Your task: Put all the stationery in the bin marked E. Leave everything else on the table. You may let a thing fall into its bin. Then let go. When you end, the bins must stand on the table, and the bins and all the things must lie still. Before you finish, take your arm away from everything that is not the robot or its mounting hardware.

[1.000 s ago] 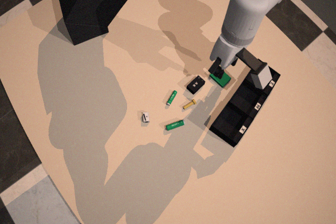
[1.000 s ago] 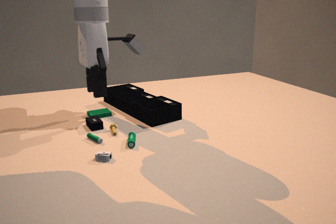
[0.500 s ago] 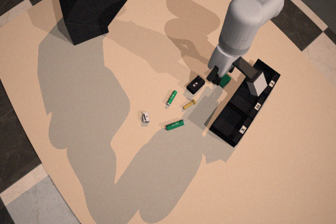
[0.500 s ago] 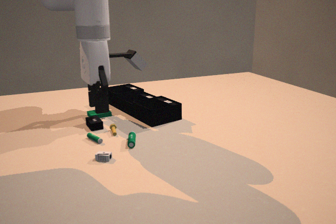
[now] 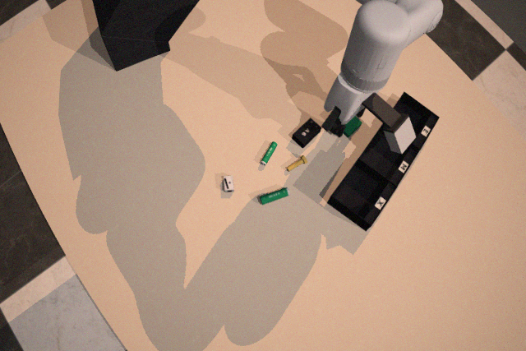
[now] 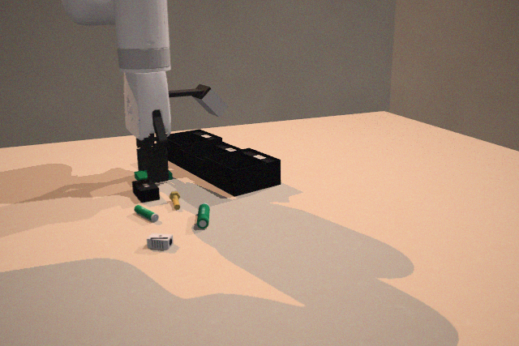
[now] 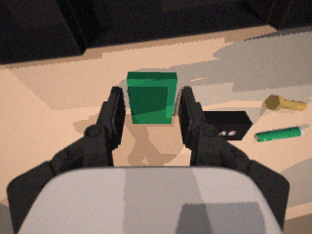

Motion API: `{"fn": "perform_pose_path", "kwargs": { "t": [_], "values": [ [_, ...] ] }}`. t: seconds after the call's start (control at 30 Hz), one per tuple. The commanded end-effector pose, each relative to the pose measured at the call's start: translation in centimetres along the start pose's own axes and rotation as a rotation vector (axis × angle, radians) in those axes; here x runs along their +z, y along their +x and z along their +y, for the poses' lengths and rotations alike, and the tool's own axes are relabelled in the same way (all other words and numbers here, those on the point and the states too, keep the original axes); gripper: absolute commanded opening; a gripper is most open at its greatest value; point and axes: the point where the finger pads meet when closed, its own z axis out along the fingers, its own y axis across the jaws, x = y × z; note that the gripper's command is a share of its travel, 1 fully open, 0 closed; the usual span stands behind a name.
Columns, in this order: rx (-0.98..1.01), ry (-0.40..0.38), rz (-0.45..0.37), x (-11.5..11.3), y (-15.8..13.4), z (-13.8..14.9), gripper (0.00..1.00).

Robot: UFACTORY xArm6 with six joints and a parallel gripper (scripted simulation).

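A flat green block [image 7: 151, 97] lies on the table beside the row of black bins [image 5: 382, 164]; it also shows in the top view [image 5: 352, 127] and the exterior view [image 6: 141, 175]. My gripper [image 7: 151, 99] is low at the table and open, one finger on each side of the green block with a small gap on both sides. It also shows in the top and exterior views [image 5: 337, 124] [image 6: 152, 170]. The bin marked E [image 5: 426, 129] is the end one nearest the arm. A small silver sharpener [image 5: 228, 183] [image 6: 160, 242] lies farther out on the table.
A small black box [image 5: 306, 131] [image 7: 226, 125] sits just beside the gripper. Two green batteries [image 5: 268, 153] [image 5: 273, 196] and a yellow bolt [image 5: 296, 163] [image 7: 285, 103] lie nearby. A large black block [image 5: 148, 7] stands at the far corner.
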Motion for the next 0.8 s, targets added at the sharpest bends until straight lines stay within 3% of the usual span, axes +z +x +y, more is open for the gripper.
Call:
{"fn": "perform_pose_path", "kwargs": {
  "t": [0.0,0.2,0.23,0.77],
  "values": [
    [0.0,0.0,0.002,-0.04,0.1,0.0,0.56],
    [0.0,0.0,0.002,-0.04,0.09,0.0,0.56],
    [0.0,0.0,0.002,-0.04,0.09,0.0,0.0],
    [0.0,-0.001,0.003,-0.04,0.1,0.0,0.0]
  ]
}}
